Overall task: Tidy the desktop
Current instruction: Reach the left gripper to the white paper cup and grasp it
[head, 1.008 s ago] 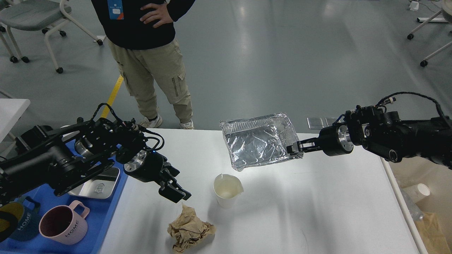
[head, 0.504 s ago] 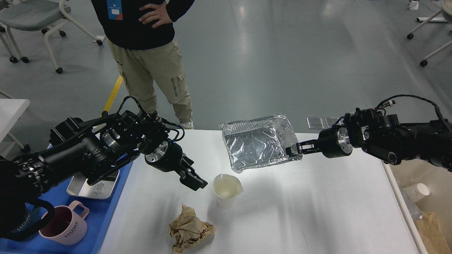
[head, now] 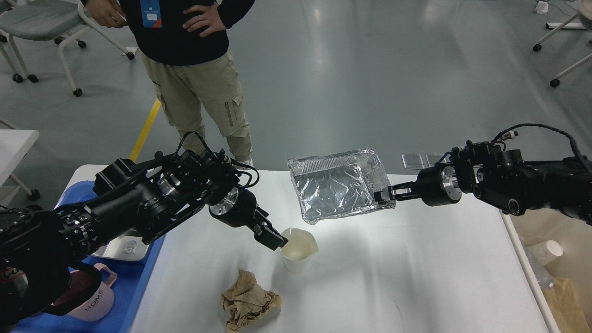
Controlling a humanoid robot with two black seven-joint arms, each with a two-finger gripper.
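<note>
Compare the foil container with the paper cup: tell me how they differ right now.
The foil container is silver, shallow and rectangular; the paper cup is white, round and taller. The foil container is held tilted above the desktop by the right pincer; the paper cup stands upright on it, with the left pincer at its rim. Both look empty.

My right gripper (head: pixel 382 196) pinches the edge of a crinkled silver foil tray (head: pixel 337 188), lifted above the white desk (head: pixel 416 277). My left gripper (head: pixel 273 239) sits at the rim of a white paper cup (head: pixel 298 250), near a crumpled brown paper wad (head: pixel 247 303).
</note>
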